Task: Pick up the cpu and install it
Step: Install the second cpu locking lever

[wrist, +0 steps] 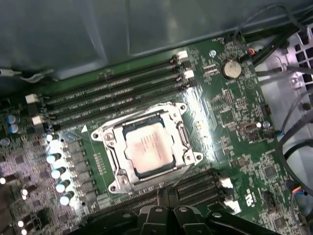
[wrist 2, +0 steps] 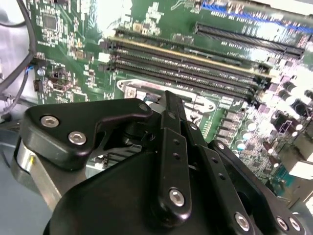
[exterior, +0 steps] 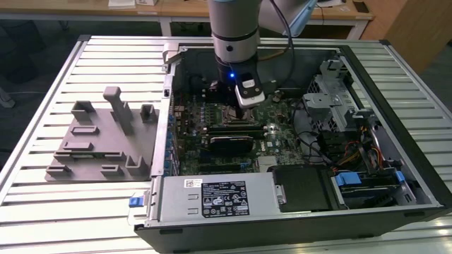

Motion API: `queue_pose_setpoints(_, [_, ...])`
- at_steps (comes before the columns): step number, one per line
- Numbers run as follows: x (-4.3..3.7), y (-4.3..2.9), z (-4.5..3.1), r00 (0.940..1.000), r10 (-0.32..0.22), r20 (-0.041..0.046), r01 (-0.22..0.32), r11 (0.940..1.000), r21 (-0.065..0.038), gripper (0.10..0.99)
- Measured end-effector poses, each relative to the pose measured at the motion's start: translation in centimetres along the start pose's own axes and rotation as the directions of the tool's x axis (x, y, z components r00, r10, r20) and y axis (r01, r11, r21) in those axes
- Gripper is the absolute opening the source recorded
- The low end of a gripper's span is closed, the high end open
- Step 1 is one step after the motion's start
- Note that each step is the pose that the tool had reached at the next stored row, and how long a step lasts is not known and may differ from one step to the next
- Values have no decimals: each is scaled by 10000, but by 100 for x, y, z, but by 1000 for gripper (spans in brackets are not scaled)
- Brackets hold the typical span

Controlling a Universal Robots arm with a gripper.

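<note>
- I see the cpu [wrist: 148,148] lying flat inside the socket frame [wrist: 111,142] on the motherboard [wrist: 234,142].
- My gripper [wrist: 166,196] hangs just beside the socket, above the board; its fingers [wrist 2: 171,127] look pressed together, holding nothing.
- The grey tray [exterior: 99,140] sits outside the computer case [exterior: 416,159], on the exterior view's left.

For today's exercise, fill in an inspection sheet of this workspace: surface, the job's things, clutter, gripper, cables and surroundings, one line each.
Surface: slatted metal table, carrying an open computer case.
Job's things: cpu lies flat inside the socket frame on the green board.
Clutter: grey tray on the exterior view's left.
Gripper: gripper is above the board, beside the socket, holding nothing.
Cables: bundles inside the case.
Surroundings: wooden desks behind.
</note>
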State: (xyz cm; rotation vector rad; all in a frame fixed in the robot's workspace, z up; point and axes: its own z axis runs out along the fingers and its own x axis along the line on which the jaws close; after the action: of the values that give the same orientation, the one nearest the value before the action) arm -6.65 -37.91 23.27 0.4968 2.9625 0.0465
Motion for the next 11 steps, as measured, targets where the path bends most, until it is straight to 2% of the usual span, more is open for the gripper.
queue_pose_setpoints(5, [-11,-45,11,10000,-89,-4,89,10000,-13,106])
queue_pose_setpoints(11, [23,-62,42,9977,-684,-33,684,9976,-91,106])
